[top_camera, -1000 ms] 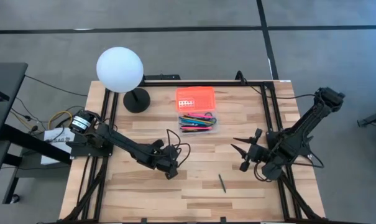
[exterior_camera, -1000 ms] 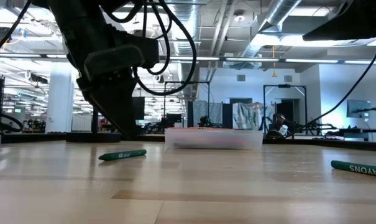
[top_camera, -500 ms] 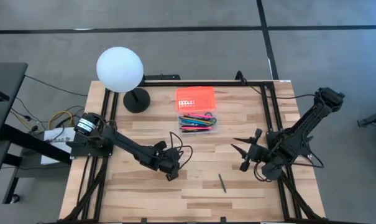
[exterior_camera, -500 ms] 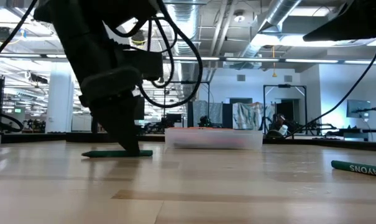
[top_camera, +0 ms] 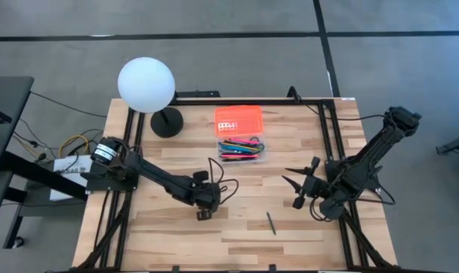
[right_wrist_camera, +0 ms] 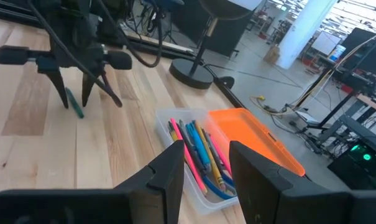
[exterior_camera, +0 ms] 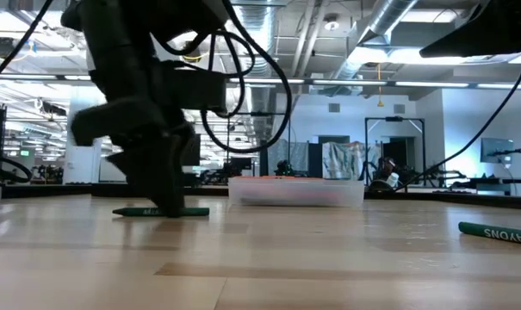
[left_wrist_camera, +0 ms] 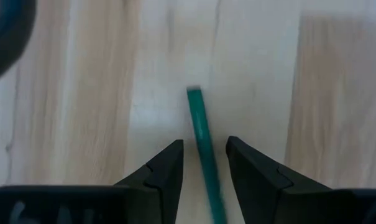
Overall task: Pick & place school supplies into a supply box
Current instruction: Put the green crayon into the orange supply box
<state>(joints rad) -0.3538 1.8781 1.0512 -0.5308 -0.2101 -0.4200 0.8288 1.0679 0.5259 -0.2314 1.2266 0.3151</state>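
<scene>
Left wrist view shows your left gripper (left_wrist_camera: pixel 203 163) spread, fingers straddling the green crayon (left_wrist_camera: pixel 202 134) on the table (top_camera: pixel 161 243); close squarely across it so it doesn't roll, then lift straight. A second green crayon (top_camera: pixel 271 223) lies nearer the front edge, well apart. The right gripper (top_camera: pixel 299 192) waits spread, beside the right rail. Farther back, the supply box (top_camera: pixel 240 144) sits open with pens inside, orange lid (top_camera: pixel 238 117) behind it; the globe lamp (top_camera: pixel 146 86) is clear of your path.

Even bright overhead light; left wrist view blurred.
</scene>
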